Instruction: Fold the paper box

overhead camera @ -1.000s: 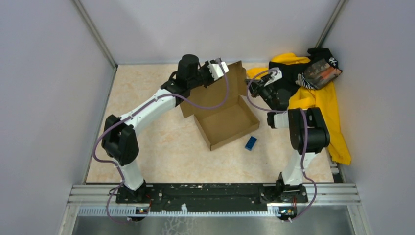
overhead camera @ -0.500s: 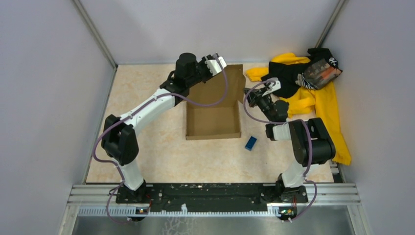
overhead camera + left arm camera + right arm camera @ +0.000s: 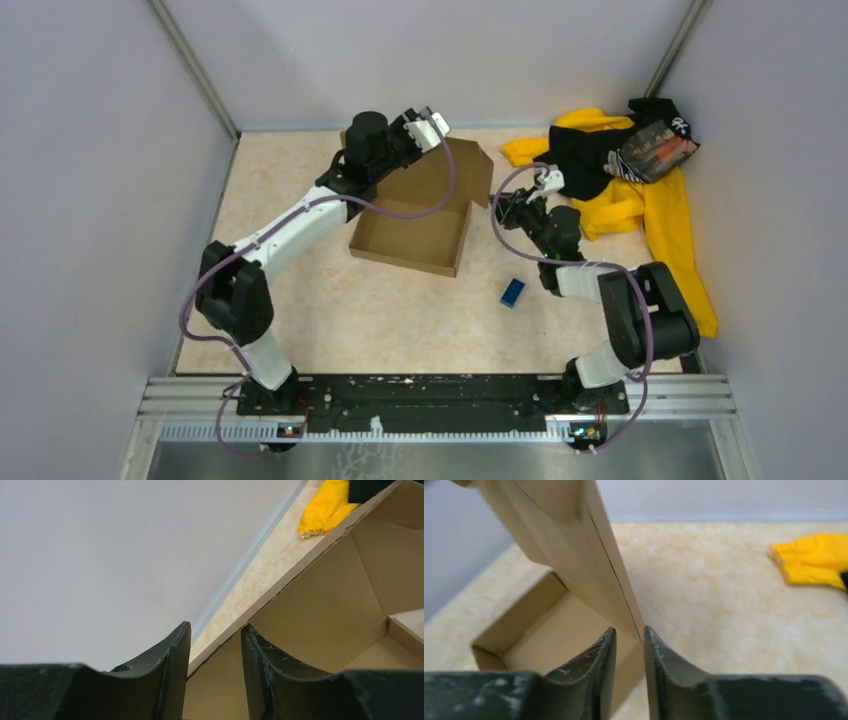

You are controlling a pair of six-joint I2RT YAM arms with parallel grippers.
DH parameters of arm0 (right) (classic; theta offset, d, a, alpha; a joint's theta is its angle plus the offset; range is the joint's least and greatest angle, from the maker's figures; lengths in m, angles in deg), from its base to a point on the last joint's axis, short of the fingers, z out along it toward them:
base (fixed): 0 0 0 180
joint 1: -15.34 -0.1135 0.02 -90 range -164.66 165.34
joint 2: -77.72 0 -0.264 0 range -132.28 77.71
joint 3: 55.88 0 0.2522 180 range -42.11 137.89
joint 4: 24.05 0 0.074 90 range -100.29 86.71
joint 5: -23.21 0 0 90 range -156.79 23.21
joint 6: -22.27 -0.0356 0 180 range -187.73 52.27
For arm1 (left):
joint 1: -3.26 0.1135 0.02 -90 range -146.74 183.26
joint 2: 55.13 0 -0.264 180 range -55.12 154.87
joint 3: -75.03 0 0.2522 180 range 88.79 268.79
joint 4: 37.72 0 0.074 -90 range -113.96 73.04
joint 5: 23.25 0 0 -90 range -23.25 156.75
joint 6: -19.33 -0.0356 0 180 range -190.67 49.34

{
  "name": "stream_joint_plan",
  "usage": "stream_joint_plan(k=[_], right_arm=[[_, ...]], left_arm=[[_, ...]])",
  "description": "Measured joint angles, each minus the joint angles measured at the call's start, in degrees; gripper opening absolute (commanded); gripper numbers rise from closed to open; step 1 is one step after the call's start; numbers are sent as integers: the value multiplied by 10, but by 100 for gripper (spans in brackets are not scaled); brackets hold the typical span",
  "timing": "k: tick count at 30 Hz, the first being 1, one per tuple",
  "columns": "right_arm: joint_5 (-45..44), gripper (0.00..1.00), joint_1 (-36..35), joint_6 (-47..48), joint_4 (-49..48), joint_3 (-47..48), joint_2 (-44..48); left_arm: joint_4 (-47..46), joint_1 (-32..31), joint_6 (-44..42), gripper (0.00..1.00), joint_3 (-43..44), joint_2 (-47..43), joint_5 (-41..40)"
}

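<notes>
The paper box [image 3: 410,238] is a shallow brown tray on the table's far middle, its lid [image 3: 452,178] raised. My left gripper [image 3: 430,121] sits at the lid's far top edge. In the left wrist view that cardboard edge [image 3: 280,587] runs between the spread fingers of the gripper [image 3: 216,625], which stands open. My right gripper [image 3: 497,208] is at the box's right side. The right wrist view shows its jaws [image 3: 629,628] slightly parted, the lid's corner [image 3: 624,605] just ahead of the tips, nothing clamped.
A small blue block [image 3: 513,292] lies on the table near the right arm. A yellow-and-black cloth pile [image 3: 650,200] fills the far right corner. Grey walls close the table on three sides, and the back wall stands close behind the left gripper.
The box has swung and slid to the left with the left gripper on its lid. The right gripper has followed and parted its jaws; the left jaws have widened a little.
</notes>
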State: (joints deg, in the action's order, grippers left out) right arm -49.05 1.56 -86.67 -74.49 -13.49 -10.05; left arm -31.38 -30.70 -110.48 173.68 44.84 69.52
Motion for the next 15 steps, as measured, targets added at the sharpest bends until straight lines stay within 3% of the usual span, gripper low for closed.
stream_joint_plan(k=[3,6,9,15], right_arm=[[-47,48,-2,5,123,20,35],[-101,54,-3,12,291,88,66],[-151,68,-3,14,428,151,92],[-233,71,-5,-37,637,171,165]], left_arm=[[-4,1,7,48,-7,-20,-10],[-8,2,19,49,-7,-45,-23],[-13,2,27,50,-12,-64,-33],[-11,2,42,49,-16,-89,-35]])
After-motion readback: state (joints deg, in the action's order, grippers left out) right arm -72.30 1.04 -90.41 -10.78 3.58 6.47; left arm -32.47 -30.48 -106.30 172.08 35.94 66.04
